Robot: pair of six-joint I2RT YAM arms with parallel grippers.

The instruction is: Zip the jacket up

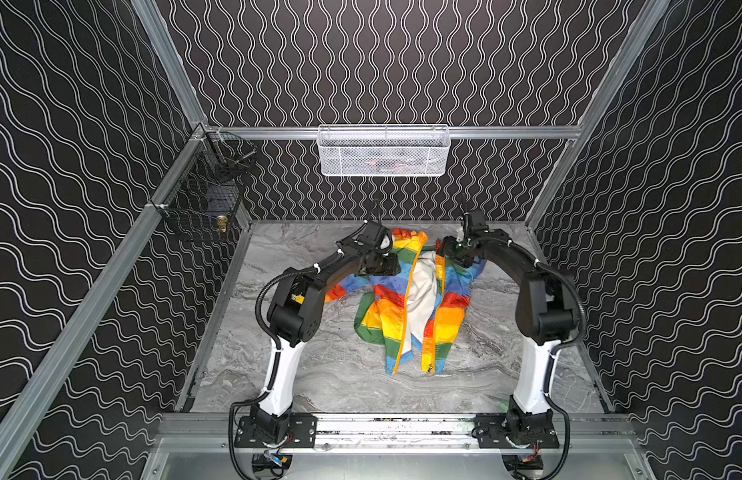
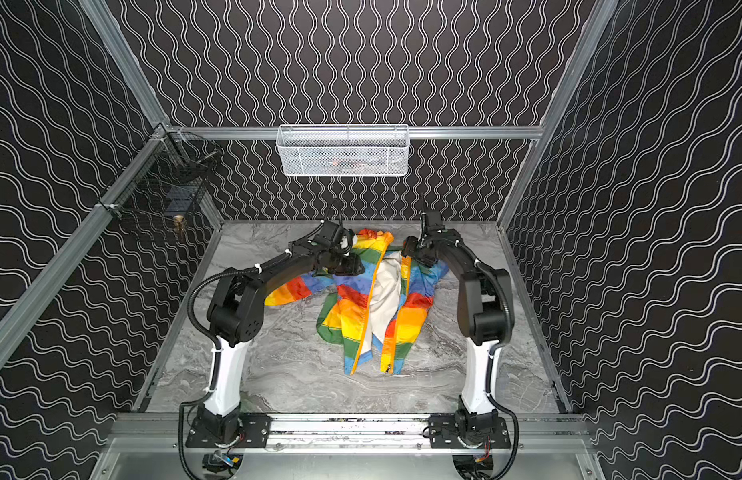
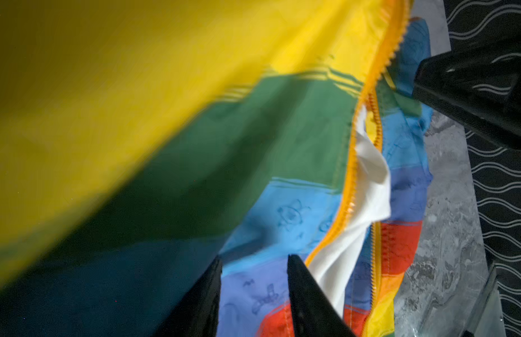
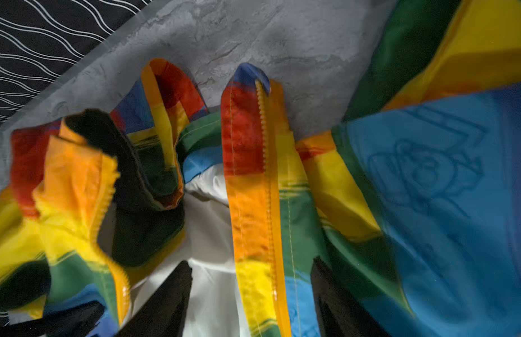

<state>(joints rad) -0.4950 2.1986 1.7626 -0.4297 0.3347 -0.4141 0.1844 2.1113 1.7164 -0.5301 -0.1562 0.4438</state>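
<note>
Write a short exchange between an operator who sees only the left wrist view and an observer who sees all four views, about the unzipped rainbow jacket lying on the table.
Operator: Stripes fill my view. Where is the zipper slider?
Observer: In both top views the slider sits at the hem of the jacket, at the bottom of the zipper edge on the robot's right side.
Operator: What is the right gripper doing?
Observer: In the right wrist view the right gripper is open and straddles that zipper edge at the jacket's far end, away from the hem.
</note>
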